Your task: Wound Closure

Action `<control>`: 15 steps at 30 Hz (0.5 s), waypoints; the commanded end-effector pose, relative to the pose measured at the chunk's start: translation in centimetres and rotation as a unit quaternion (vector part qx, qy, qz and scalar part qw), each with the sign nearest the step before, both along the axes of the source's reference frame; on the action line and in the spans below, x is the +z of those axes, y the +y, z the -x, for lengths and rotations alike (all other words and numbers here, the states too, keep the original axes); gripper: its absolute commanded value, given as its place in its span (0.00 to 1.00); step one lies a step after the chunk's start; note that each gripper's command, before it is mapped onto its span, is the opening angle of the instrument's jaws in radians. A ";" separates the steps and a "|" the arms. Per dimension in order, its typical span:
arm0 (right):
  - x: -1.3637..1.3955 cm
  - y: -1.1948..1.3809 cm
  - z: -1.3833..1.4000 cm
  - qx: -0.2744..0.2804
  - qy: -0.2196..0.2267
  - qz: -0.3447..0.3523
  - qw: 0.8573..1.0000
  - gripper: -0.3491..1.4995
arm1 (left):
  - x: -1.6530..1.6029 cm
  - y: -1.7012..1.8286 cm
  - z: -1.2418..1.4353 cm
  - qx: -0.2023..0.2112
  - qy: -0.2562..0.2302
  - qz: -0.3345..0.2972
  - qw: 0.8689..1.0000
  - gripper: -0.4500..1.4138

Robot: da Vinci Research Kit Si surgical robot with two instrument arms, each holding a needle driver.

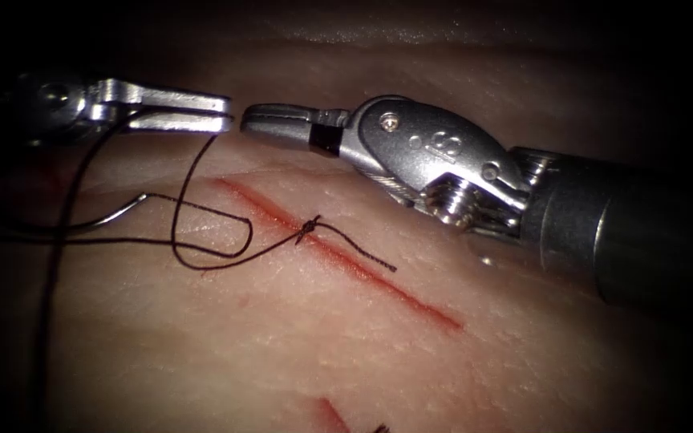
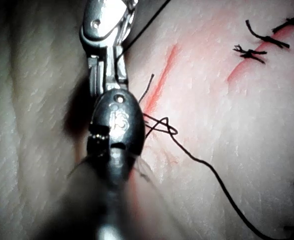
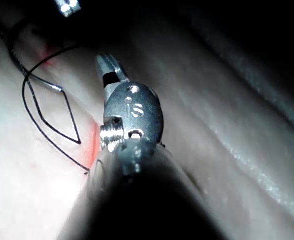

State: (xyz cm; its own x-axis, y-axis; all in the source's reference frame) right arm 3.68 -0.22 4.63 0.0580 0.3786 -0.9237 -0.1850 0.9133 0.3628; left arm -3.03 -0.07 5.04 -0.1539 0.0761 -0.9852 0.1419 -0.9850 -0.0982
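Tissue (image 1: 298,353): pale, glossy pork belly with a fine pebbled grain; a straight red cut (image 1: 346,261) is seen running from 10 o'clock toward 4 o'clock in the endoscope view.
Knot (image 1: 308,230): a small dark twisted knot is seated on the cut near its upper half; a short frayed tail (image 1: 362,255) is laid across to the cut's right.
Thread (image 1: 190,180): thin, dark, braided; it is looped over the tissue left of the cut and carried up to the left tool.
Needle (image 1: 110,216): curved, slim, bright steel; it is seen lying flat on the tissue well left of the cut, out of the tissue, held by neither tool.
Left tool (image 1: 222,114): polished steel, long flat jaws closed together on the thread near their tips, at 10 o'clock above the cut.
Right tool (image 1: 254,119): rounded steel wrist, blunt short jaws pressed together with nothing between them, tips just beside the left tool's tips.
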 end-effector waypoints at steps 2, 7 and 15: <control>0.12 0.03 -0.25 0.007 -0.003 0.008 1.000 0.00 | 0.00 0.04 0.07 0.008 -0.005 -0.003 1.000 0.00; 0.23 -0.09 -0.46 0.004 0.017 0.022 1.000 0.00 | -0.07 0.11 0.09 0.014 -0.023 -0.009 1.000 0.00; 0.23 -0.17 -0.51 0.012 0.083 0.009 0.996 0.00 | -0.01 0.28 0.05 0.021 -0.043 -0.022 0.999 0.00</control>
